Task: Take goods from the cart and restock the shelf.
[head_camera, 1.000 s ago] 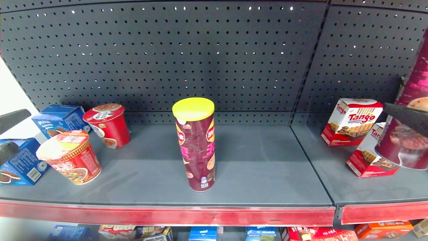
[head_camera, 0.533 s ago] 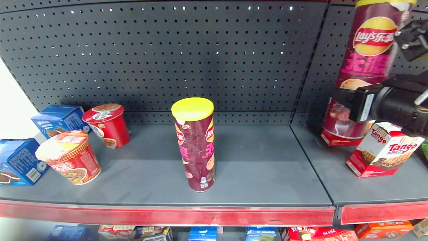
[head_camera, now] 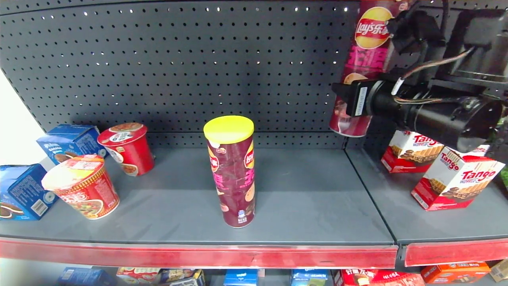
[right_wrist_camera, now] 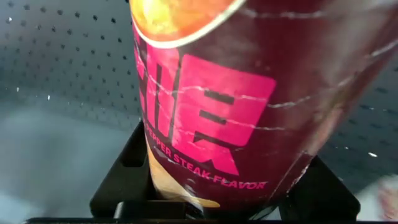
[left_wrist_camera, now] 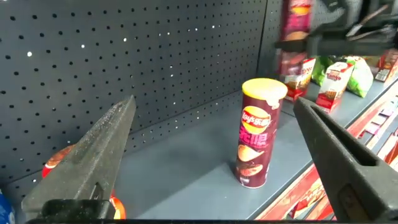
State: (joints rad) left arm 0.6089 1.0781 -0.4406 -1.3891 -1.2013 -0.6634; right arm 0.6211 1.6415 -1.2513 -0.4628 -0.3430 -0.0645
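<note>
A maroon chips can (head_camera: 363, 59) hangs upright in the air at the shelf's right, in front of the pegboard, with my right gripper (head_camera: 355, 104) shut on its lower half; up close the chips can (right_wrist_camera: 249, 106) sits between black fingers (right_wrist_camera: 127, 180). A second maroon chips can (head_camera: 233, 171) with a yellow lid stands mid-shelf, and the same standing can (left_wrist_camera: 258, 142) appears in the left wrist view. My left gripper (left_wrist_camera: 217, 155) is open and holds nothing, off to the left of that can.
Two red noodle cups (head_camera: 85, 186) and blue biscuit boxes (head_camera: 69, 141) stand on the grey shelf (head_camera: 309, 206) at the left. Red-and-white wafer boxes (head_camera: 456, 180) sit right of the shelf divider. The pegboard back wall (head_camera: 198, 63) is close behind. Free room lies either side of the standing can.
My right arm has carried the held chips can leftward, from the right edge to above the divider. The left gripper's fingers have left the head view's left edge.
</note>
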